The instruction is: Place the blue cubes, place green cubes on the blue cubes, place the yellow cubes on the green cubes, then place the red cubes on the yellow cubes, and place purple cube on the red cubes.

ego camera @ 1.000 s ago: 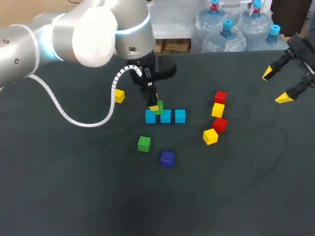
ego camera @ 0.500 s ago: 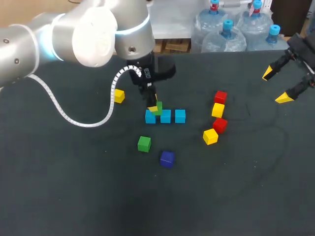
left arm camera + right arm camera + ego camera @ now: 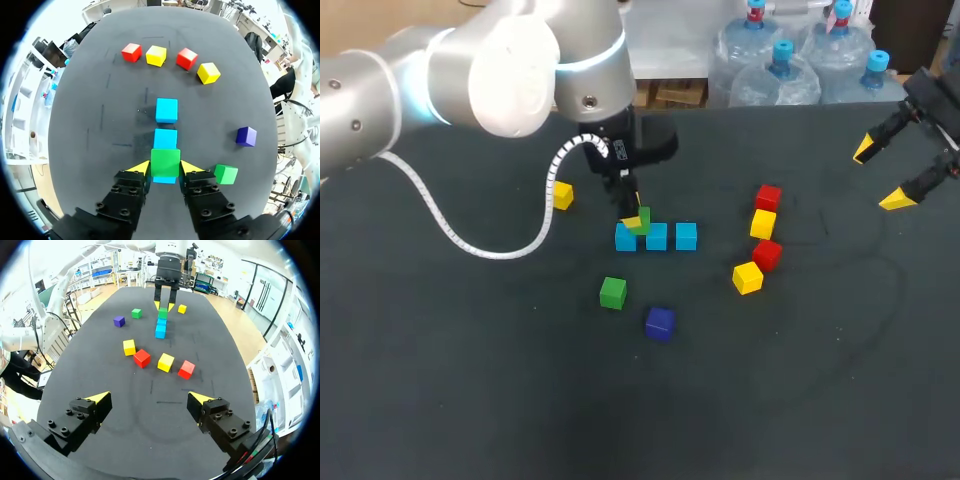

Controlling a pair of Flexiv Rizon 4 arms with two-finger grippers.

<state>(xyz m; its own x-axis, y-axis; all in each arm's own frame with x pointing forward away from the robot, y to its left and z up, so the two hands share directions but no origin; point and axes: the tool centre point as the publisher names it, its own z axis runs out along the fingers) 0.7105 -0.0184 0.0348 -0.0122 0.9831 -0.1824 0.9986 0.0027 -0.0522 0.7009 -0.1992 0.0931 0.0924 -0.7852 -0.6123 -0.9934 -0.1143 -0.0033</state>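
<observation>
Green cube [image 3: 165,161] clamped in the left gripper [image 3: 636,216], yellow tips pressed against two of its sides. In the head view it hangs right over the gap between the left-end and middle blue cubes at the middle of the frame. Touching or just above, hard to call. Three blue cubes there, side by side in one line.

Second green cube [image 3: 612,292] lies loose below and a little left of that line, so that's two greens in all. Purple cube [image 3: 660,323], the only one, sits just down and right of the loose green.

Right of centre, two red cubes [image 3: 768,197] and two yellow cubes [image 3: 763,223] alternate in a ragged column: red, yellow, red, yellow going down. Third yellow cube [image 3: 561,195] lies alone to the left of the blue line, beside the white cable [image 3: 450,230].

Right gripper [image 3: 148,399] hangs at the upper right of the frame, fingers spread wide, nothing between them, well apart from every cube.

Everything lies on the dark, matte table [image 3: 470,400].
</observation>
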